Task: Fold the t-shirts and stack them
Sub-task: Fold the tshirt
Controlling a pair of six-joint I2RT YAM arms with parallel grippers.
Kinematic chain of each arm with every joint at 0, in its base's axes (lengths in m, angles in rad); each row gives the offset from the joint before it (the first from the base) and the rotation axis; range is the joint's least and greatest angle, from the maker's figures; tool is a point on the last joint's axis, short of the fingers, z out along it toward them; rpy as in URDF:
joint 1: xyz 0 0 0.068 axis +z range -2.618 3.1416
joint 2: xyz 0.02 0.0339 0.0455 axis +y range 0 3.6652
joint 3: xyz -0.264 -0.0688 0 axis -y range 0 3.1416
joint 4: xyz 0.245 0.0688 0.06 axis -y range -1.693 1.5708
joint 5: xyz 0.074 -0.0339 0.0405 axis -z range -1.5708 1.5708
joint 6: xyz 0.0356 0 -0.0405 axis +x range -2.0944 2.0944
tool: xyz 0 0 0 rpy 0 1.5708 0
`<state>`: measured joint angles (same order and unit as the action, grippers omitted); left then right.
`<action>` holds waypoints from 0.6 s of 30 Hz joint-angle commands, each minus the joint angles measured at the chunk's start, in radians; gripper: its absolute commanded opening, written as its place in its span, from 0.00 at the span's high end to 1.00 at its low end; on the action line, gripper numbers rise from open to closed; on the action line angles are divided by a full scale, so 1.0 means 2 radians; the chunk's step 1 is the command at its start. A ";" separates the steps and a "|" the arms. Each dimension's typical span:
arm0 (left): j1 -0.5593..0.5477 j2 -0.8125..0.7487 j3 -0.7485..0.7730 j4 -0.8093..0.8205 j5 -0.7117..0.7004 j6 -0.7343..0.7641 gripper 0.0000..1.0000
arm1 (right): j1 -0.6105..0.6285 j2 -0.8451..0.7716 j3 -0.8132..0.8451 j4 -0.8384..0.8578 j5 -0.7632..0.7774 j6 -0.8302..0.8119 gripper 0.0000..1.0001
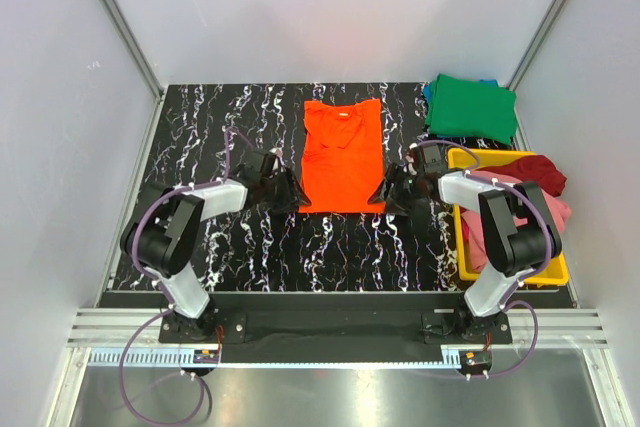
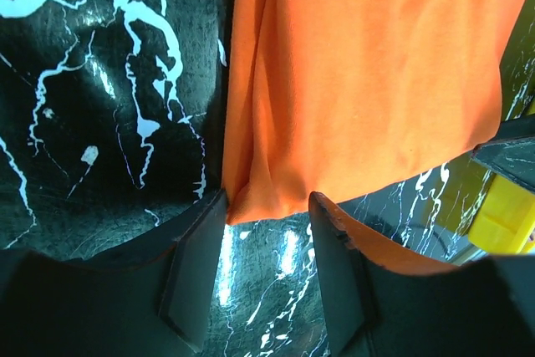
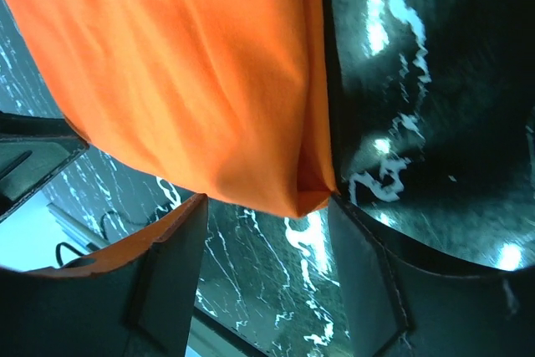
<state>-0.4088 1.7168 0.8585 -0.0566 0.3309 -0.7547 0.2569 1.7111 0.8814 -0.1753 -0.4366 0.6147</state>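
at the right edge of the frame a yellow tray (image 1: 480, 155) holds a dark red shirt (image 1: 540, 172) and a pink shirt (image 1: 560, 212). above it, in the upper right, a folded green shirt (image 1: 470, 107) lies on a blue one (image 1: 428, 92). both arms reach low and inward over the black marble table (image 1: 200, 127). the left gripper (image 1: 290, 190) and the right gripper (image 1: 385, 192) have their fingers spread, one at each lower corner of the orange shirt (image 1: 342, 157). this shirt lies flat in the middle, its long side running up the frame, collar at the top.

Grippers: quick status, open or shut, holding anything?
Left gripper: open, orange t-shirt hem corner between its fingers, not clamped.
Right gripper: open, the other hem corner between its fingers, not clamped.
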 commanded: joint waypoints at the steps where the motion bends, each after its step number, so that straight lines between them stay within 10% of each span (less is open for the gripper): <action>1: -0.006 -0.006 -0.034 -0.039 -0.029 0.006 0.49 | -0.003 -0.024 -0.018 -0.014 0.038 -0.010 0.33; 18: -0.026 0.000 -0.040 -0.027 -0.025 -0.005 0.56 | -0.003 -0.016 -0.023 -0.012 0.050 -0.017 0.54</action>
<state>-0.4366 1.6783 0.8085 -0.0509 0.3210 -0.7677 0.2543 1.6775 0.8448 -0.1860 -0.3676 0.6003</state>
